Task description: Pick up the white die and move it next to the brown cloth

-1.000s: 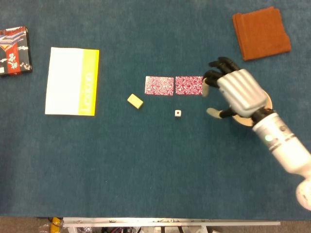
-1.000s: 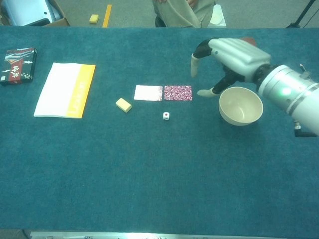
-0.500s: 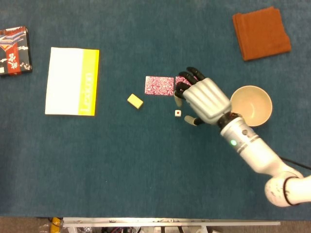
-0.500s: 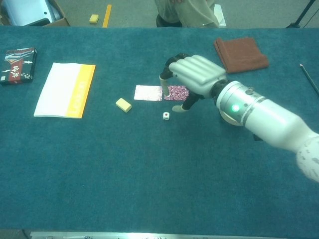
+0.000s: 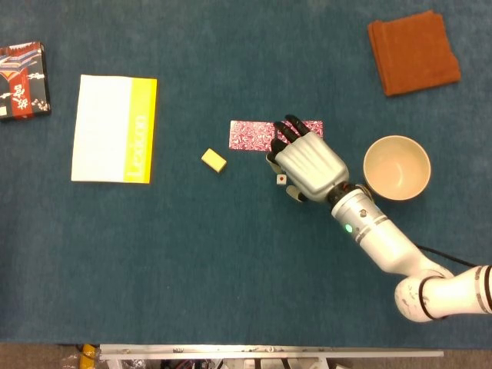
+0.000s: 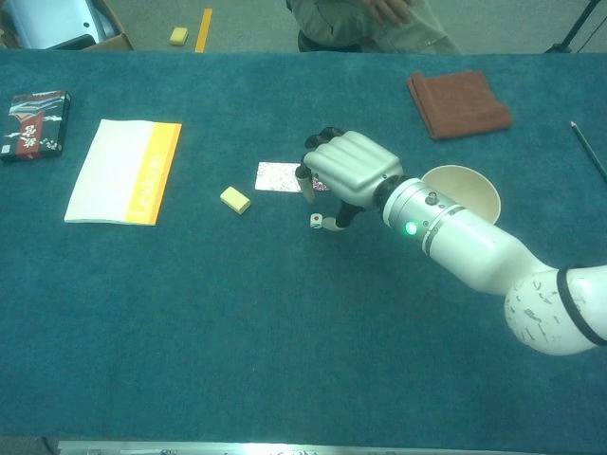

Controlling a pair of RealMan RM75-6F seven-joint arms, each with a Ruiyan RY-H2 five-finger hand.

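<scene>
The small white die (image 5: 281, 179) (image 6: 315, 220) lies on the blue table, just at the left edge of my right hand (image 5: 306, 164) (image 6: 349, 171). The hand hovers palm down over it, with fingers curved toward the table. The thumb tip sits just right of the die and the other fingers reach past it over the patterned cards. Nothing is held. The brown cloth (image 5: 413, 52) (image 6: 459, 102) lies folded at the far right of the table, well away from the die. My left hand shows in neither view.
A cream bowl (image 5: 396, 167) (image 6: 465, 172) stands right of the hand, beside the forearm. Two red patterned cards (image 5: 251, 134) (image 6: 277, 176), a yellow block (image 5: 214, 160) (image 6: 235, 199), a white-and-yellow book (image 5: 114, 128) (image 6: 123, 171) and a black box (image 5: 23, 80) (image 6: 36, 123) lie to the left.
My right hand has swept left from above the bowl to the die and dropped lower, its fingers curling down around it. The die has not moved.
</scene>
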